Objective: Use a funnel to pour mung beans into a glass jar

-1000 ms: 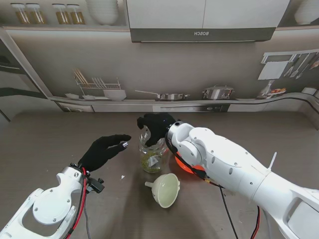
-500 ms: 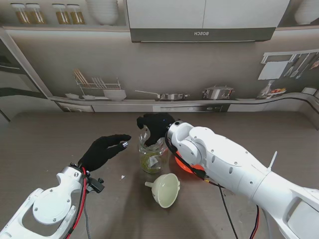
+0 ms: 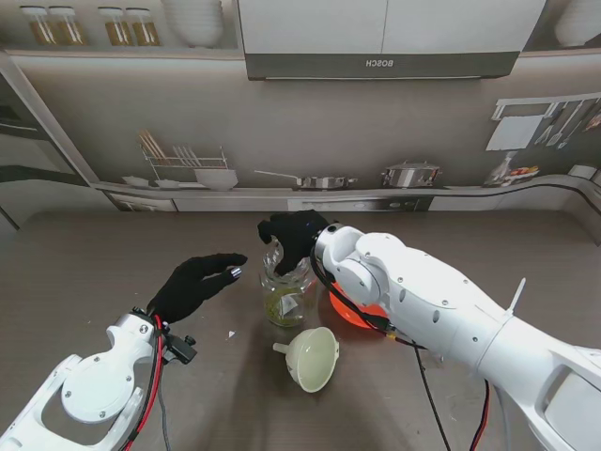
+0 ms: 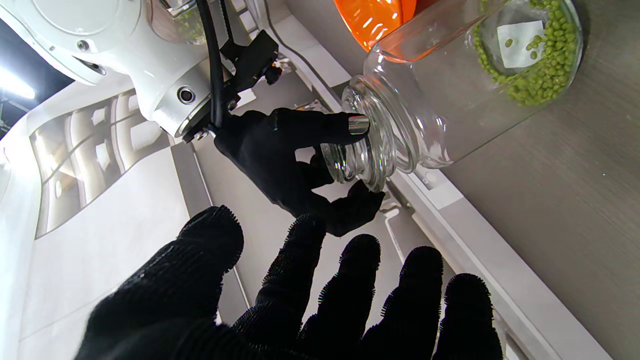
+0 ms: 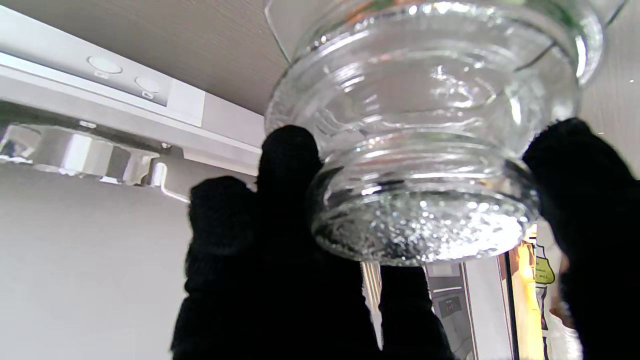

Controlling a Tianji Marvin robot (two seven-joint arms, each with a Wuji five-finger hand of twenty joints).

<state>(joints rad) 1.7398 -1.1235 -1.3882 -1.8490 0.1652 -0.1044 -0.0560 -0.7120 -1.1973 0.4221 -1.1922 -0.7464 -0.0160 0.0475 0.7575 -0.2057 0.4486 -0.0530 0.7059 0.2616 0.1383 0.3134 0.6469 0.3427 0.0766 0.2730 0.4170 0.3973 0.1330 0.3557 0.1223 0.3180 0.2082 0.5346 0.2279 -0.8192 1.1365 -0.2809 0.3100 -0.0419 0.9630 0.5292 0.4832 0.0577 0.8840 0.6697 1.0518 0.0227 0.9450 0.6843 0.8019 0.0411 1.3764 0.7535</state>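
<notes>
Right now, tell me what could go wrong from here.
1. The right hand pinches the glass jar only at its lid; a slip could tip it and spill the mung beans inside.
2. The funnel lies on its side close to the jar, nearer to me; a lowered right arm might knock it.
3. The left hand hovers open beside the jar, giving no support.

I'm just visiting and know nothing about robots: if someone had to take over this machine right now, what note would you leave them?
Right robot hand: fingers closed around the lid at the mouth of the glass jar, which stands on the table.
Left robot hand: open, holding nothing, beside the jar.
Funnel: lying on the table nearer to me, not in the jar.
Done: some mung beans sit in the jar bottom.
Left: whether more pouring is needed, I cannot tell.
</notes>
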